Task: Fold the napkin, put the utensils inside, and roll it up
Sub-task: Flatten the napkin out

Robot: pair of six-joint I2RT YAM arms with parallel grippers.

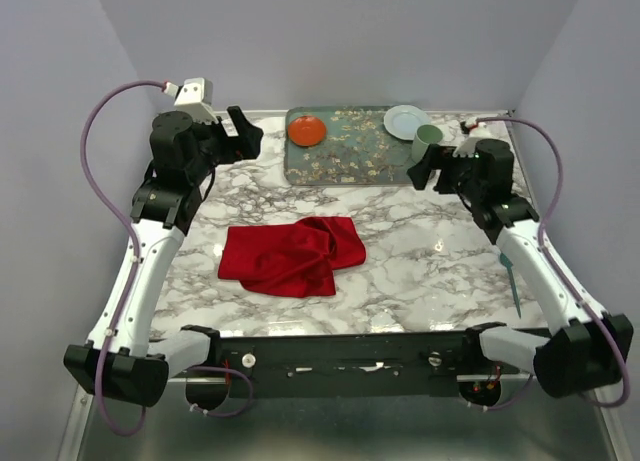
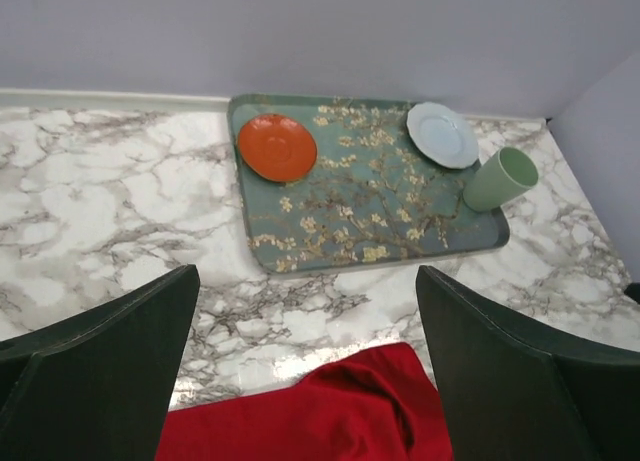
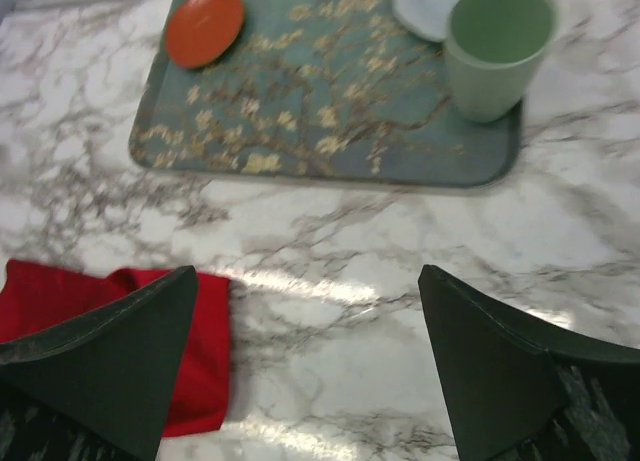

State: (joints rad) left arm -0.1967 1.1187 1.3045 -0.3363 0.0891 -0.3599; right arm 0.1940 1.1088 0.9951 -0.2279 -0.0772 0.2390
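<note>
The napkin (image 1: pixel 292 253) is seen lying crumpled and unfolded on the marble table (image 1: pixel 420 251), a little left of centre. It is in front of the tray (image 1: pixel 350 171) and apart from it. The utensils (image 1: pixel 511 281) are seen only as 1 thin teal sliver on the table's right side, just beside the right arm (image 1: pixel 535 271) and well apart from the napkin. How many pieces there are cannot be told.

The left gripper (image 1: pixel 248 136) is held above the table's far left part, near the tray's left end. Its 2 fingers are spread wide with nothing between them. The right gripper (image 1: pixel 425 168) is held near the tray's right end, just beside the green cup (image 1: pixel 428 141), and its jaws are likewise spread wide and empty.

On the tray, 1 orange plate (image 1: pixel 307 131) is set at the left and 1 pale blue plate (image 1: pixel 405 121) at the far right corner. The cup is stood upright at the right edge.
</note>
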